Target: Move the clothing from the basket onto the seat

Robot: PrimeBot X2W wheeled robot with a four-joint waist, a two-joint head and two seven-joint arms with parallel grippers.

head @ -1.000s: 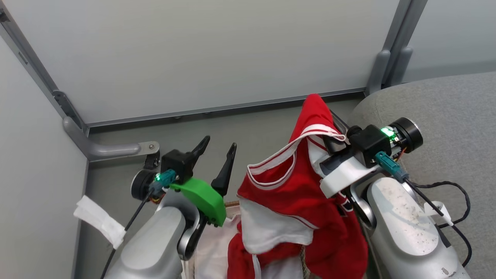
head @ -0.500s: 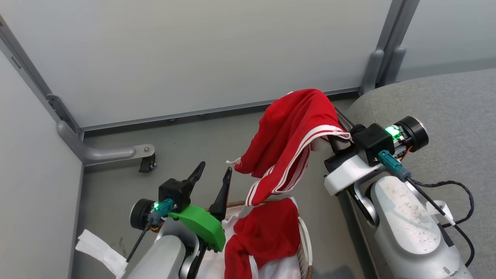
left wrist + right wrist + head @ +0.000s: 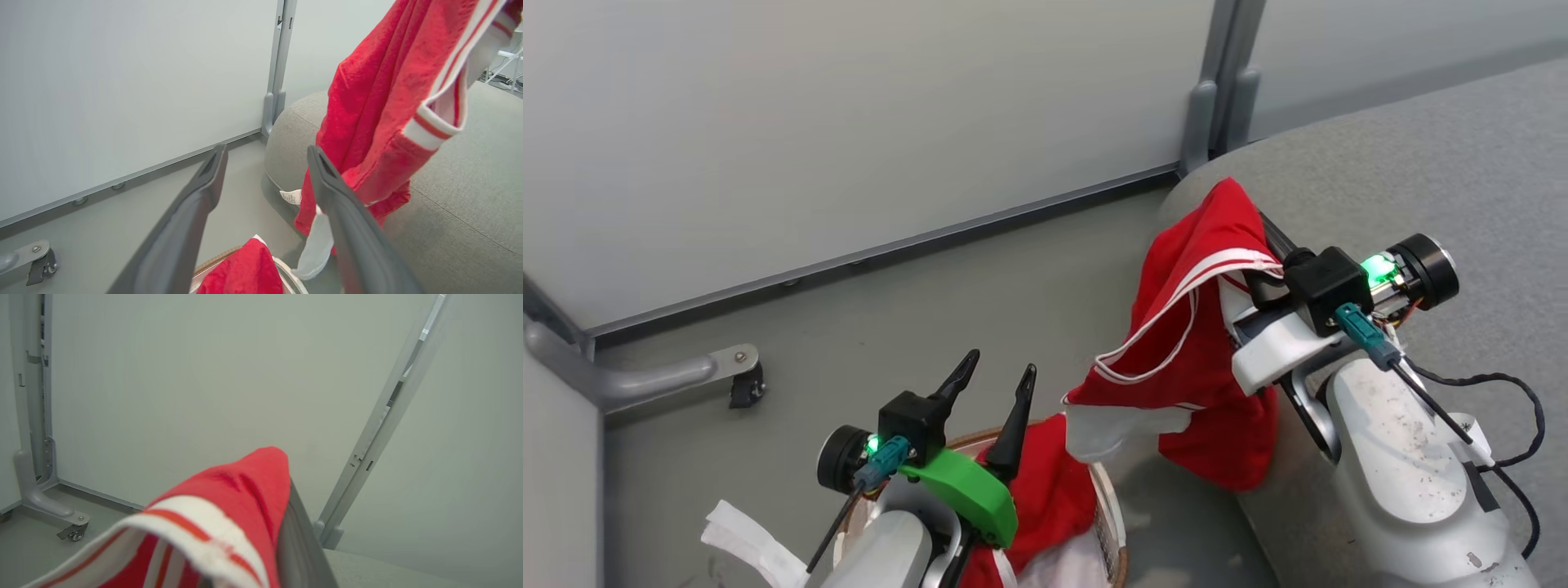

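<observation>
Head view: two grippers, two red garments, one basket, one seat.
Right gripper [image 3: 1262, 233]: pinched on the held garment [image 3: 1201, 327] near its white-striped hem; fingertips buried in cloth.
Held garment: hangs below and left of my right gripper, clear of the basket; its lower folds lie beside the seat's rounded side, and I cannot tell whether they touch it.
Seat [image 3: 1421, 163]: grey cushion, ahead and right of my right gripper.
Left gripper [image 3: 1001, 363]: fingers spread, nothing between them.
Basket [image 3: 1112, 510]: directly beneath my left gripper.
Second garment [image 3: 1045, 498]: red, in the basket, just under my left gripper.
Step in hand: carrying to the seat, by my judgement.
Handling note: raise the wrist so the limp tail clears the cushion's edge. Travel well past that edge, lower, then release, because cloth dropped near the rim may slide off.
Remaining: the second garment.
</observation>
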